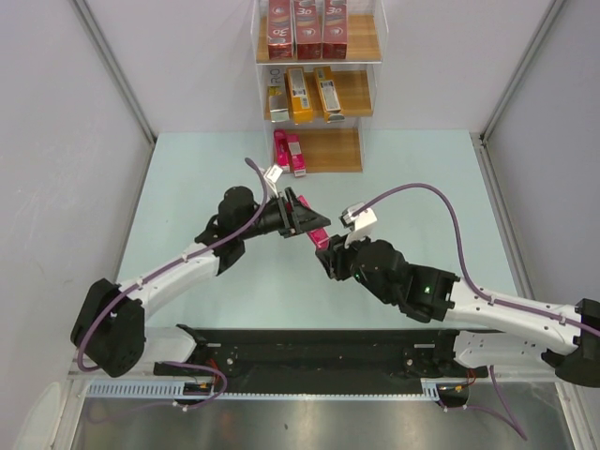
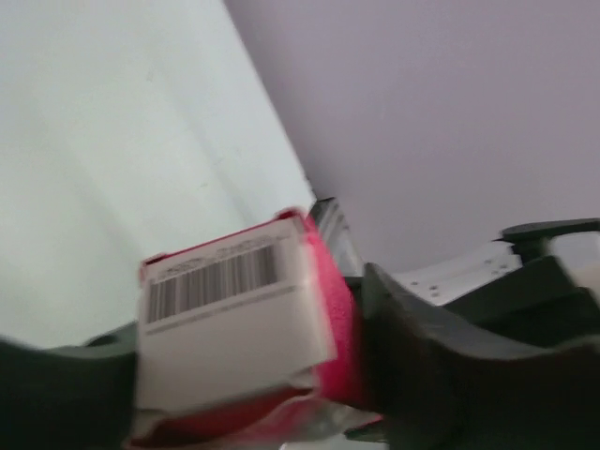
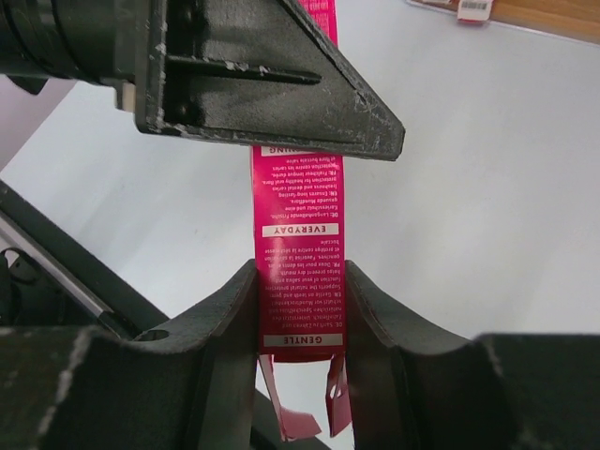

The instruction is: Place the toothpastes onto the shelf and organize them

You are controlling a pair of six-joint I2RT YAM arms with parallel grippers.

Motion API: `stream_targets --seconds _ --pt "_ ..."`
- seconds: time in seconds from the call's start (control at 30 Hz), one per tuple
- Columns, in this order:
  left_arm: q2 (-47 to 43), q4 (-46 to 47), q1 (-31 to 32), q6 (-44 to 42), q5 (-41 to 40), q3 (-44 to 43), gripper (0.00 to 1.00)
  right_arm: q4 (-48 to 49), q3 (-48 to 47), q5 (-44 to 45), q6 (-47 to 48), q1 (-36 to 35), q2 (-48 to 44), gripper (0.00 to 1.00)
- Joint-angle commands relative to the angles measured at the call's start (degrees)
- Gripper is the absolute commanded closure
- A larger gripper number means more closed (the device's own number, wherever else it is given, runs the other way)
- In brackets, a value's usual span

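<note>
A slim bright pink toothpaste carton [image 1: 320, 234] is held above the middle of the table by both grippers at once. My left gripper [image 1: 302, 214] is shut on its far end; the left wrist view shows the barcoded end [image 2: 230, 309] between the dark fingers [image 2: 422, 366]. My right gripper [image 1: 330, 249] is shut on its near end, whose flaps hang open [image 3: 298, 253]. The stepped shelf [image 1: 342, 150] stands at the back. It holds three dark red cartons [image 1: 307, 28] on top, orange-yellow ones [image 1: 302, 94] in the middle and two pink ones [image 1: 289, 153] at the bottom.
Grey walls close in the pale green table [image 1: 187, 187] on the left, right and back. A black rail [image 1: 309, 342] runs along the near edge between the arm bases. The right half of the lowest shelf board is bare wood [image 3: 553, 14].
</note>
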State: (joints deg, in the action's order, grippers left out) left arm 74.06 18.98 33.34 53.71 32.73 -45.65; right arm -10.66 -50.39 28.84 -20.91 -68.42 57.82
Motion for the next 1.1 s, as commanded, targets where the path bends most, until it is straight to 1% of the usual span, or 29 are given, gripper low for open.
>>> stream_targets --seconds 0.0,0.03,0.1,0.13,0.2,0.23,0.3,0.33,0.37,0.4,0.43,0.47,0.5,0.53,0.6,0.63,0.77,0.83,0.9,0.97,1.0,1.07 --pt "-2.78 13.52 -1.96 6.39 3.82 3.54 0.51 5.47 -1.38 1.22 -0.89 -0.31 0.01 0.61" --pt "-3.13 14.84 -2.31 7.88 4.35 3.90 0.54 5.56 -1.38 1.31 -0.98 -0.13 0.10 0.61" --pt "-3.66 17.22 -3.72 8.69 5.41 4.60 0.54 5.56 -1.38 0.78 -1.24 0.31 0.36 0.59" --pt "-3.92 17.32 -4.07 8.86 5.67 4.69 0.54 5.47 -1.38 -0.53 -1.59 0.74 0.45 0.54" --pt "-4.71 16.96 -5.74 8.95 7.42 4.34 0.54 5.47 -1.38 -2.81 -2.64 2.85 0.10 0.49" --pt "-4.80 16.88 -6.35 9.04 8.04 4.17 0.54 5.21 -1.38 -5.78 -4.04 3.81 -0.08 0.43" --pt "-4.89 16.09 -8.38 8.87 9.71 3.38 0.53 5.12 -1.29 -10.27 -5.37 7.94 -0.52 0.35" --pt "-4.89 15.39 -9.60 8.26 11.55 2.59 0.53 5.55 -1.38 -16.73 -6.59 9.87 -0.60 0.29" --pt "-4.63 14.86 -10.13 7.90 12.78 2.06 0.53 5.91 -1.29 -20.71 -7.39 11.72 -0.69 0.26" --pt "-4.37 14.42 -10.57 7.55 13.58 1.62 0.53 6.61 -1.29 -24.84 -7.74 15.56 -0.26 0.24" --pt "-4.10 13.98 -11.28 7.02 15.50 0.66 0.53 8.35 -1.38 -33.67 -8.44 17.25 0.62 0.20" --pt "-3.93 13.89 -11.54 6.76 16.39 0.21 0.54 9.15 -1.29 -37.59 -9.06 18.58 1.41 0.15" --pt "-3.40 13.80 -11.63 6.06 17.10 -0.31 0.53 10.03 -1.29 -45.20 -9.50 21.11 2.11 0.12" --pt "-3.22 13.10 -11.72 5.62 18.84 -1.54 0.54 13.00 -1.29 -48.93 -9.85 22.01 4.03 0.10" --pt "-2.70 11.79 -11.63 3.95 20.26 -2.77 0.53 15.13 -1.29 -54.57 -11.52 24.11 5.89 0.09" --pt "-2.52 11.26 -11.63 3.77 20.96 -3.65 0.53 16.96 -1.20 -58.77 -12.05 24.47 7.64 0.09" --pt "-2.52 11.16 -11.72 3.33 22.11 -4.71 0.53 22.42 -0.41 -65.66 -15.82 25.18 11.16 0.12" --pt "-2.52 12.21 -11.72 4.12 22.03 -4.71 0.53 24.97 0.46 -67.07 -17.23 25.18 11.78 0.25" --pt "-2.34 13.27 -11.81 4.82 22.03 -4.63 0.53 26.55 1.08 -67.07 -18.55 25.36 11.87 0.35" --pt "-2.08 13.80 -11.72 5.35 22.11 -4.45 0.53 26.91 1.96 -66.37 -19.08 25.71 10.83 0.42" --pt "-1.99 14.15 -11.72 5.44 22.11 -4.36 0.53 27.52 2.31 -66.11 -19.43 25.97 10.30 0.48" --pt "-1.73 14.41 -11.72 5.70 22.11 -4.27 0.53 27.62 2.93 -65.58 -19.70 26.59 9.33 0.49"
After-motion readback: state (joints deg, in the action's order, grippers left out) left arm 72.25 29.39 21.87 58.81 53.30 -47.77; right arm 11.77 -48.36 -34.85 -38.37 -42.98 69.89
